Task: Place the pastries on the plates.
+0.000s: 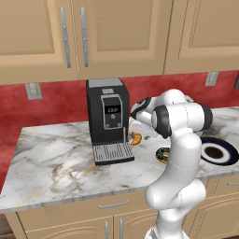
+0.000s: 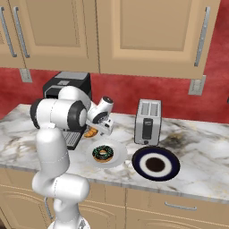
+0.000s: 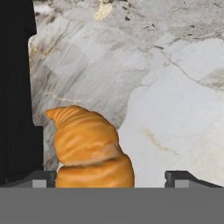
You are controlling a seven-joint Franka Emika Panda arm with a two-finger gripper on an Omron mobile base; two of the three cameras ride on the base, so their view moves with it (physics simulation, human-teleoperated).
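The two-finger gripper (image 3: pixel 111 178) hung low over the grey-veined marble counter (image 1: pixel 51 149), its dark fingertips (image 3: pixel 43 178) spread wide w/ nothing between them pinched yet. The golden-brown curved croissant (image 3: pixel 89 151) lay on the counter just beside the black coffee machine (image 1: pixel 107 116), sitting toward the left tip in the hand view rather than centred in the gap, so the grasp prob. needed a small sideways correction before closing. The wrist was angled down and in from the right, likely because the machine's body blocks any approach from the left. The ring donut w/ dark chocolate icing and green sprinkles (image 2: pixel 103 153) already sat on the plain glossy white round plate (image 2: pixel 117 162), so that half looked done. The dark navy round plate w/ white inner ring (image 2: pixel 155 164) lay bare, near the silver toaster (image 2: pixel 148 121), presumably waiting for the croissant. Risk, as I judged it: one finger clipping the machine's base while closing.
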